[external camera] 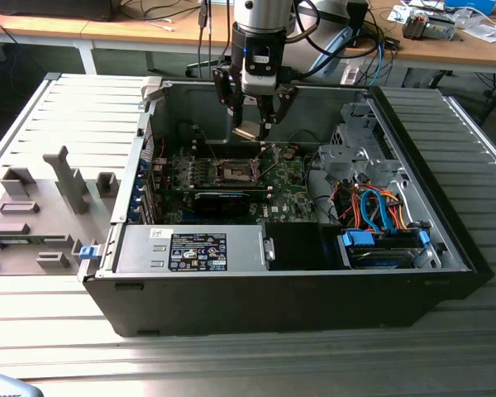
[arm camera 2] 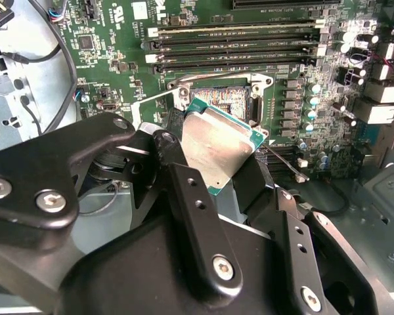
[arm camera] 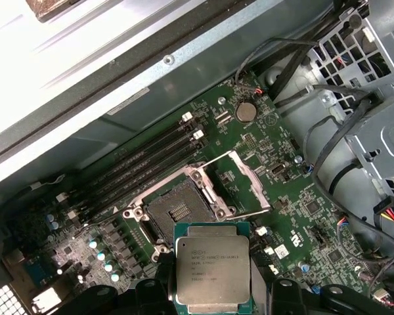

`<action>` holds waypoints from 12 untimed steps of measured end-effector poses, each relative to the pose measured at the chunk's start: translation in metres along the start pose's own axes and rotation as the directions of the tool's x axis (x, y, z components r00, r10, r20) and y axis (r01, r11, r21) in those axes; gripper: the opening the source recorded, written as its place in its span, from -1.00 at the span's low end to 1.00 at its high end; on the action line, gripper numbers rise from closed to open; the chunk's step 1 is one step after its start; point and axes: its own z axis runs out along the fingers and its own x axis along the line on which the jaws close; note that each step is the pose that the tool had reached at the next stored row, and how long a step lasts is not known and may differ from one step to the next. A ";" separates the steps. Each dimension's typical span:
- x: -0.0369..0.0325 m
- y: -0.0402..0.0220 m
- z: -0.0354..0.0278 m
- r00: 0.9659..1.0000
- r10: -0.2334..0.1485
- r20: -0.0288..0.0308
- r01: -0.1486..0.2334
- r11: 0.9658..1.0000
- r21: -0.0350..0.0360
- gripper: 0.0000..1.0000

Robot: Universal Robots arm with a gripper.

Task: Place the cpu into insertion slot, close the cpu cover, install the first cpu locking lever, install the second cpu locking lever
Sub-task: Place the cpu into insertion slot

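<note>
The arm hangs over the open computer case (external camera: pixel 314 302), which sits on the ribbed metal surface (external camera: pixel 231 364). The tool (external camera: pixel 250 126) is clamped on the cpu (arm camera: pixel 212 269), one black finger on each side of the chip, silvery face out, green edge showing. It's up in the air, clear of the green motherboard (external camera: pixel 291 194) and just above the insertion slot (arm camera: pixel 177 210).

That slot lies bare: dark centre, metal rim, nothing seated in it. The cpu cover (arm camera: pixel 252 178) is swung open and stands beside the slot, with board showing through its window. In the second wrist view the chip is tilted and overlaps the slot's edge. Long black memory slots (arm camera: pixel 144 164) run along the slot's other side.

Towards the exterior view's right, inside the case, a bundle of orange and blue cables (external camera: pixel 376 211). Out on the surface at the exterior view's left, a grey fixture tray (external camera: pixel 33 227), well apart from the case work.
</note>
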 end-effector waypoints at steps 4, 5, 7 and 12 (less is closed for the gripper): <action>0.0000 0.0000 0.0000 1.000 0.010 0.000 -0.010 1.000 0.000 0.09; 0.0000 0.0001 0.0001 1.000 0.013 -0.003 -0.013 1.000 -0.003 0.09; 0.0000 0.0000 0.0000 1.000 0.017 -0.011 -0.017 1.000 -0.015 0.09; 0.0000 0.0000 0.0000 1.000 0.021 -0.021 -0.021 0.999 -0.030 0.09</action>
